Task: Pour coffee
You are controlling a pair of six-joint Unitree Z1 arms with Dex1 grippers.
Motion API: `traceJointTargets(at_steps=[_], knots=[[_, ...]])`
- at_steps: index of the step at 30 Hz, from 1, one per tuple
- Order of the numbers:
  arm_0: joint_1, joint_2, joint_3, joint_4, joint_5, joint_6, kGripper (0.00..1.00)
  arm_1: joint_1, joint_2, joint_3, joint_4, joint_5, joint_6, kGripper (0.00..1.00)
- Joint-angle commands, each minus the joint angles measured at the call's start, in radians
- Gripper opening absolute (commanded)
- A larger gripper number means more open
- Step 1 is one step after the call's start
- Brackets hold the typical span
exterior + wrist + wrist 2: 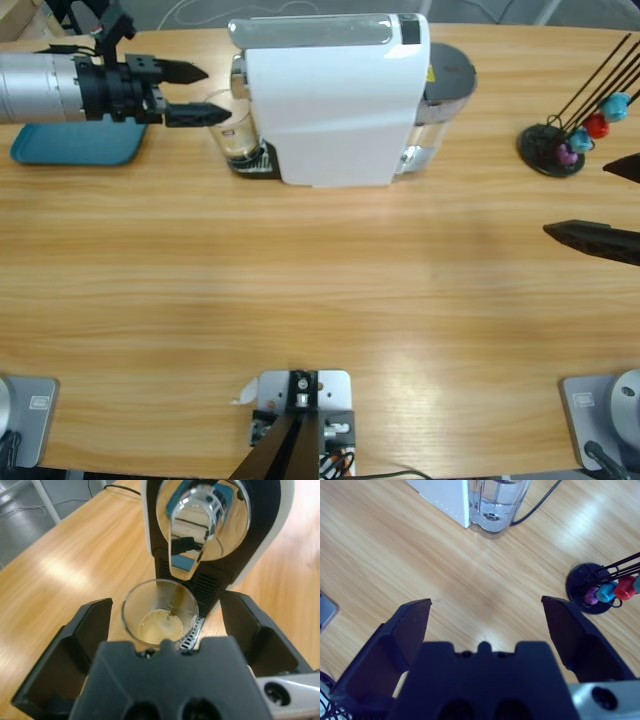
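Left gripper [207,92], jaws spread wide, flanks one glass [160,614] of coffee [160,627] without touching; right gripper [486,622] spread wide over bare bench [320,290]. One coffee machine [335,98].

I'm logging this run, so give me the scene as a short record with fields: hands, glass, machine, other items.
left hand: open, jaws either side of the glass, not closed on it
right hand: open, over bare table, holding nothing
glass: under the spout of the machine, on its drip tray
coffee: shallow tan layer in the glass
capsule rack: right of the machine, with coloured capsules
tray: blue, beneath the left arm
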Motion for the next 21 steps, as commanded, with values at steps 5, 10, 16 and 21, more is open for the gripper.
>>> traceJointTargets(at_steps=[5, 10, 16, 21], knots=[[-0.01, 0.081, 0.024, -0.042, -0.019, -0.012, 0.918, -0.016, 0.022, -0.007, 0.001, 0.01, -0.009, 1.0], [-0.013, 0.098, 0.023, -0.055, -0.02, -0.017, 0.918, -0.016, 0.027, -0.008, 0.001, 0.01, -0.009, 1.0], [-0.025, 0.108, 0.026, -0.067, -0.02, -0.018, 0.918, -0.016, 0.027, -0.009, 0.001, 0.01, -0.009, 1.0], [-0.027, 0.127, 0.028, -0.069, -0.012, -0.018, 0.922, -0.016, 0.026, -0.009, 0.002, 0.01, -0.009, 1.0]])
